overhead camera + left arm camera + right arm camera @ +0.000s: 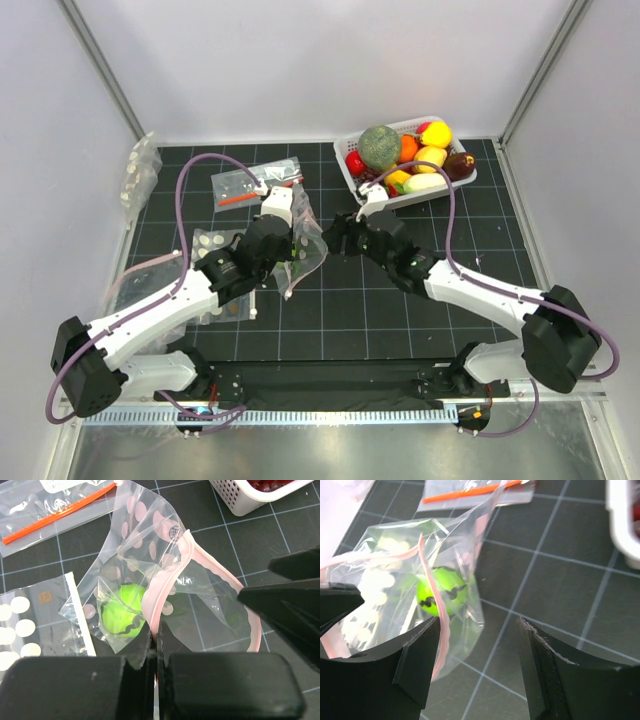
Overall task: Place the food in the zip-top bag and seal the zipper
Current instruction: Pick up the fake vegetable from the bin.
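The left pincer (156, 637) is closed tight on the zip-top bag (150, 540), its fingers pinching the near edge of the mouth so that the pouch hangs lifted and crumpled above the black gridded surface (400, 300), a little toward 10 o'clock from the middle in the top view. The zipper (172, 572), a pink strip, curls open in a loop rather than lying pressed together. Inside the bag sits the green round fruit (122, 612), low in the pouch. The right pincer (480, 635) stands at 3 o'clock of the bag, just beside the mouth, its jaws spread wide with nothing clamped between them. At 1 o'clock on the surface a white basket (345, 172) holds the other food, among it a yellow lemon (436, 133). A clear bag with an orange-red stick (250, 187) lies flat at 11 o'clock of the held bag, and a second dotted bag (213, 243) lies at 9 o'clock, partly under the left arm.
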